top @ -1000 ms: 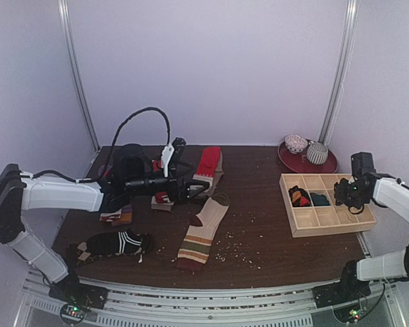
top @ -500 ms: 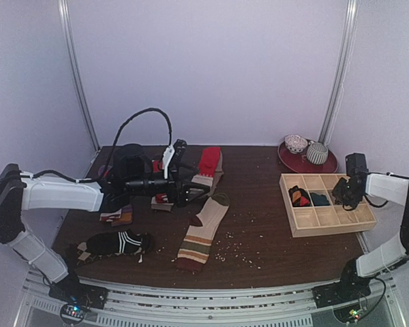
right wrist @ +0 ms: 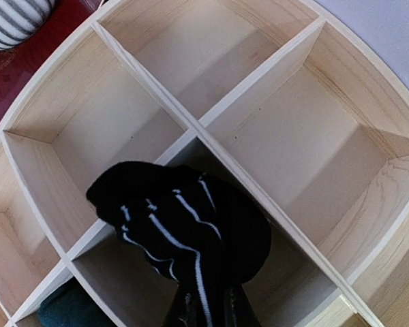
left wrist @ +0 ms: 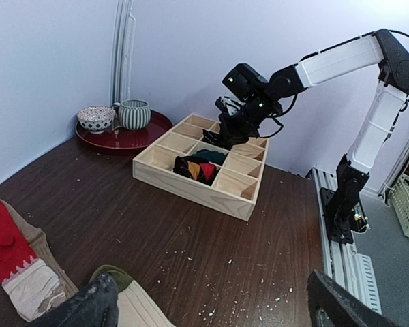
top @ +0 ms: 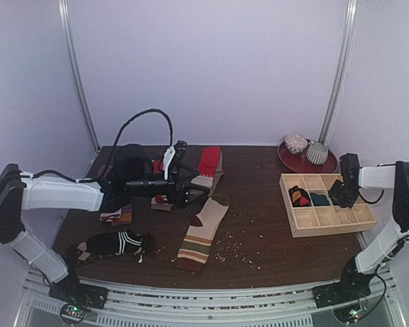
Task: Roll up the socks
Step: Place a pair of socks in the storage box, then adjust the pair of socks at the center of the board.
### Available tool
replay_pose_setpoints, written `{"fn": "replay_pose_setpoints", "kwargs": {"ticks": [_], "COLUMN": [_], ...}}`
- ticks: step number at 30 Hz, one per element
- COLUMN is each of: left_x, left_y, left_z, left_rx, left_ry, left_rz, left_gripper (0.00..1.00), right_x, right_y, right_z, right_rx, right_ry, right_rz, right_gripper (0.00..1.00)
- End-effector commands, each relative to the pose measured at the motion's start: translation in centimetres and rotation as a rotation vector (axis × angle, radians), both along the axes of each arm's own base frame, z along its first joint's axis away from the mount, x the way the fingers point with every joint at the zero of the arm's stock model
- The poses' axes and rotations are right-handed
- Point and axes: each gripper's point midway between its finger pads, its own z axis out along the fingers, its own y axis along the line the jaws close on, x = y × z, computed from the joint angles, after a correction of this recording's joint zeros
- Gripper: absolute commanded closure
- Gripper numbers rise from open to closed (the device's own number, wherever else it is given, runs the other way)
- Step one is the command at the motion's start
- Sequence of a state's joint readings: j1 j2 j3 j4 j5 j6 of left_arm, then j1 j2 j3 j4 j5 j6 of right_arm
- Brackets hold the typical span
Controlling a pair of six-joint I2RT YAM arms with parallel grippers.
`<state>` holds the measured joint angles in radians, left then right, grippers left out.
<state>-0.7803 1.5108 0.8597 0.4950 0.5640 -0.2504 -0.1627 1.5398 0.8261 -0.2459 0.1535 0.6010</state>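
Right arm (top: 375, 176), swung inward, hangs over tray (top: 327, 227), jaws clamped on rolled black sock (right wrist: 184, 228) above the dividers, drop likely next; left jaws gape near loose socks (top: 203, 231) on table (top: 259, 238).

I can see the tray (right wrist: 300, 143) is pale, bare, matt wood. The black sock (right wrist: 184, 231) is soft knit cloth, and the tabletop (left wrist: 150, 225) looks like dark, smooth wood-grain.

Beige striped sock (top: 203, 235) flat, black sock (right wrist: 184, 225) bundled
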Motion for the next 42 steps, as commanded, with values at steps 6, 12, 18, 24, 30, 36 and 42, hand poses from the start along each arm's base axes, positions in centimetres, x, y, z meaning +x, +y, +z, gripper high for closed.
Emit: {"fn": "replay_pose_setpoints", "kwargs": {"ticks": [6,12,18,24,30,36,42], "left_x": [0.4,0.7,1.0,1.3,1.7,2.3,3.1], "left_y": [-0.2,-0.4,-0.4,-0.3,-0.2,0.2,0.9], "left_z": [2.0,1.9,1.7,1.9,1.7,2.1,2.5], "left_rx": [-0.017,-0.007,0.007,0.008,0.017,0.039,0.077], "left_ry": [-0.053,-0.043,-0.041,-0.045,-0.048,-0.080,-0.103], "left_rz": [-0.003,0.000,0.018,0.032,0.056,0.094,0.156], "left_gripper": [0.04,0.03,0.02,0.02,0.02,0.02,0.02], "right_x": [0.4,0.9,1.7,1.3,0.9,0.5,0.8], "right_y": [-0.9,-0.7,-0.7,-0.8,-1.2,-0.3,0.1], "right_z": [-3.4,-3.6,-0.8,2.3,6.0,7.9,7.7], "right_rx": [0.020,0.052,0.047,0.023,-0.009,0.008,0.009], "right_ry": [0.107,0.085,0.022,-0.020,-0.080,-0.119,-0.139], "right_rz": [0.039,0.059,0.074,0.085,0.094,0.136,0.180], "right_gripper": [0.97,0.73,0.65,0.58,0.56,0.55,0.63]}}
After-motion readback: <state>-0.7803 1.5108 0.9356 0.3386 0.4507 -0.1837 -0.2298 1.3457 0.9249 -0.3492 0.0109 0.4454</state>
